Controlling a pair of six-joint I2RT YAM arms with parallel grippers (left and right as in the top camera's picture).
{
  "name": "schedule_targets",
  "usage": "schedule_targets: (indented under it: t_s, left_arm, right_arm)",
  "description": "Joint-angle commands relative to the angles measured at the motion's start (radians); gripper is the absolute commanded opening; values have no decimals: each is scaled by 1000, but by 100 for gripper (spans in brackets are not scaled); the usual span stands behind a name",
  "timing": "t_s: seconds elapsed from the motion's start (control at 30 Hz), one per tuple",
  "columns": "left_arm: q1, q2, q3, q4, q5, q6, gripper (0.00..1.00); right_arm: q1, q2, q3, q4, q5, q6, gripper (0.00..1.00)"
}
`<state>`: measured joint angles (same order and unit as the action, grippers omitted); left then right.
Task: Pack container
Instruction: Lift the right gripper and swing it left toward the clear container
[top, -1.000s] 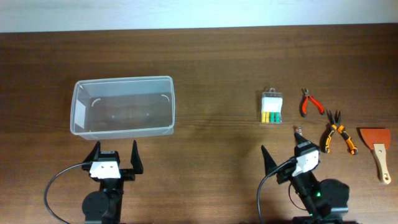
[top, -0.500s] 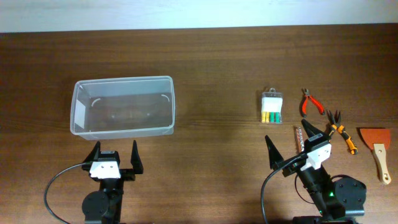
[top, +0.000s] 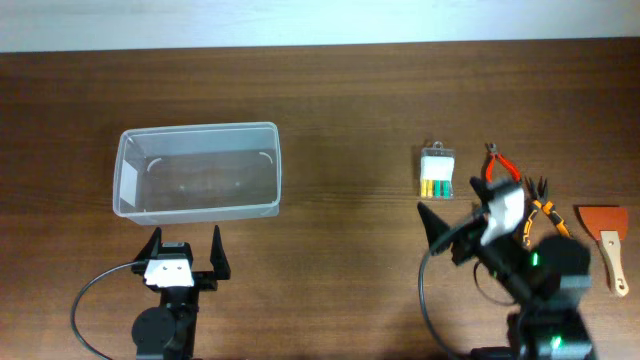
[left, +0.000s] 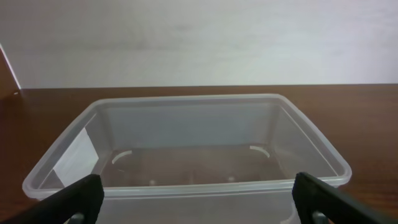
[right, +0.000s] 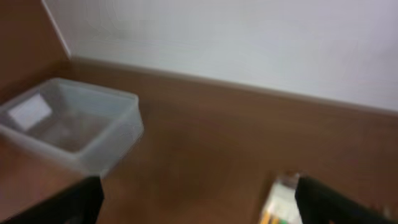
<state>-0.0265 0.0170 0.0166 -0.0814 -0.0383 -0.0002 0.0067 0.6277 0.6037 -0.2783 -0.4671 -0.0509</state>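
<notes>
Container (top: 200, 128) empty, toward the left edge. Left gripper (top: 186, 236) parked, jaws apart. Right gripper (top: 462, 208) wide open by the tools (top: 497, 165) near the right edge. First pick, I reckon: descend, close.

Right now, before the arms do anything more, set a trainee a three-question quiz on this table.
1. True or false: the container already holds a tool.
2. Which item lies nearest the container? A: the small clear pack. B: the scraper. C: the red-handled cutters.
3. Which hand, left or right, is over among the tools?

Key: 1 false, the container is empty. 2 A. 3 the right hand.
</notes>
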Motion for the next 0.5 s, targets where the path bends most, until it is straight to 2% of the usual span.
schedule_targets:
  t_s: [0.0,0.1,0.2,0.37,0.47]
  left_arm:
    - [4,18,-8,2,-11,16,99]
    - [4,36,-8,2,-11,16,99]
    - [4,44,-8,2,-11,16,99]
    - [4,44,-8,3,-11,16,99]
    - [4,44,-8,20,-11,16,99]
  right_arm:
    - [50,190,219,-141,58,-73,99]
    - [109,380,435,-352,205,-76,99]
    - [148,535,637,-521,217,-75,99]
    - [161,686,833,-573,89,-7,99]
    - [203,747,901,-621,134,0,99]
